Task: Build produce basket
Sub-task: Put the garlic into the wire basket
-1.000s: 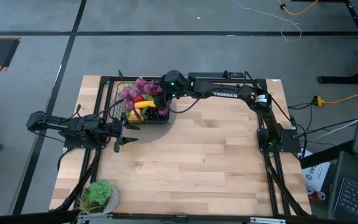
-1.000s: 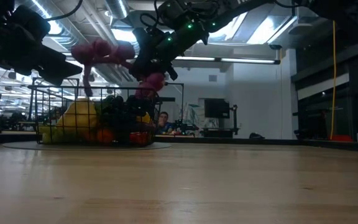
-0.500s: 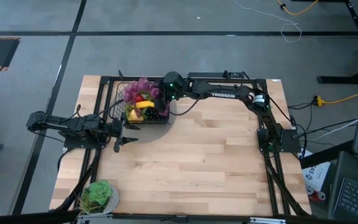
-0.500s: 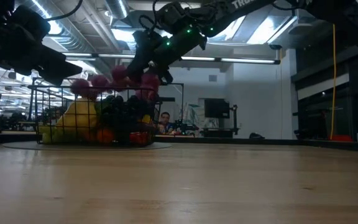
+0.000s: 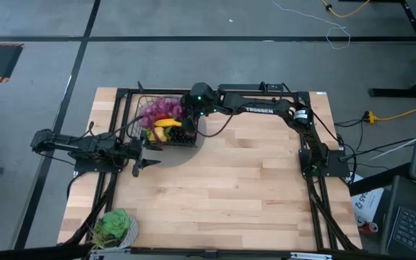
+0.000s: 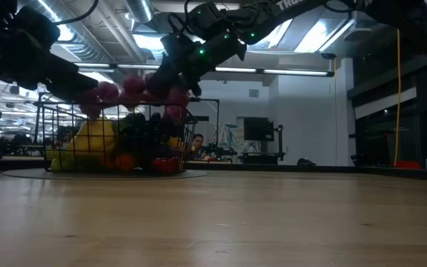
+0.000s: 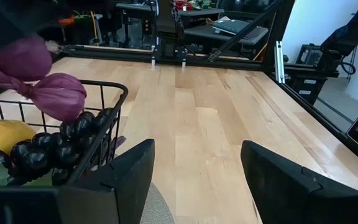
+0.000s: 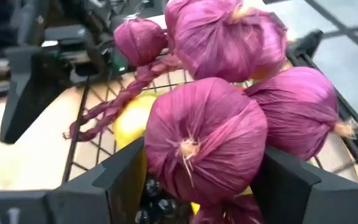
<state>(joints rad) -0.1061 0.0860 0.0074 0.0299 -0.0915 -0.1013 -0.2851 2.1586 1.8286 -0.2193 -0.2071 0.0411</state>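
Note:
The black wire basket [image 5: 193, 141] stands at the table's far left, filled with produce: a yellow banana [image 5: 166, 123], dark grapes [image 7: 48, 149] and more. A purple bunch of bulbs on a braided stem [image 5: 161, 110] [image 8: 216, 124] lies on top of the pile, reaching above the basket's rim [image 6: 124, 87]. My right gripper [image 5: 188, 119] [image 8: 204, 171] is open just right of the bunch, slanting down, with one bulb between its fingers. My left gripper [image 5: 146, 162] [image 7: 194, 168] waits open near the basket's near left corner, pointing level. My right gripper has one finger [image 8: 126, 177] on each side of one bulb [image 8: 204, 146] of the purple bunch, coming at it slanting down from the table's right. I cannot tell whether the fingers touch the bulb. The bunch rests on the produce in the basket.
A green leafy plant in a pot [image 5: 114, 227] stands at the near left corner. Black frame rails [image 5: 316, 209] run along the table's edges. Bare wood [image 5: 230, 180] stretches across the middle and right of the table.
The purple bunch has sunk from hanging above the basket, one bulb dangling under my right gripper, onto the pile of produce, where it now lies bunched together. My right gripper has rolled at the wrist and stayed over the basket's right side.

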